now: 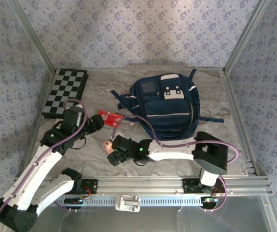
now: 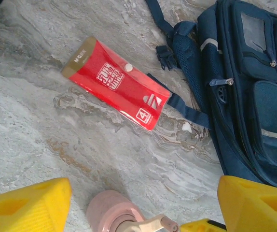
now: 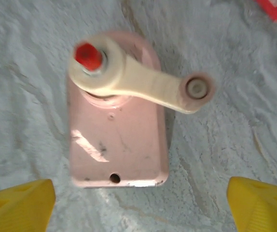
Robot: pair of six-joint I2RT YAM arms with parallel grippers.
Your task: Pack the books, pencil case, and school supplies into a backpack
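The navy backpack [image 1: 167, 104] lies flat at the back centre of the table, its zippers looking shut. The red pencil case [image 1: 110, 117] [image 2: 117, 89] lies flat just left of it, beside a strap. The school supplies are a pale pink gadget [image 1: 108, 145] [image 3: 119, 145] with a white crank [image 3: 138, 82], resting on the table in front of the pencil case. My right gripper [image 1: 113, 155] [image 3: 138, 208] stands open just short of the gadget, which lies free beyond the fingertips. My left gripper [image 1: 100, 124] [image 2: 141, 208] hovers open above the marble between the pencil case and the gadget [image 2: 114, 215]. The books are out of view.
A black-and-white checkered board [image 1: 66, 92] lies at the back left. Loose backpack straps [image 2: 177, 104] trail onto the marble table [image 1: 211, 82] near the pencil case. Metal frame rails [image 1: 235, 116] edge the table at the sides and front.
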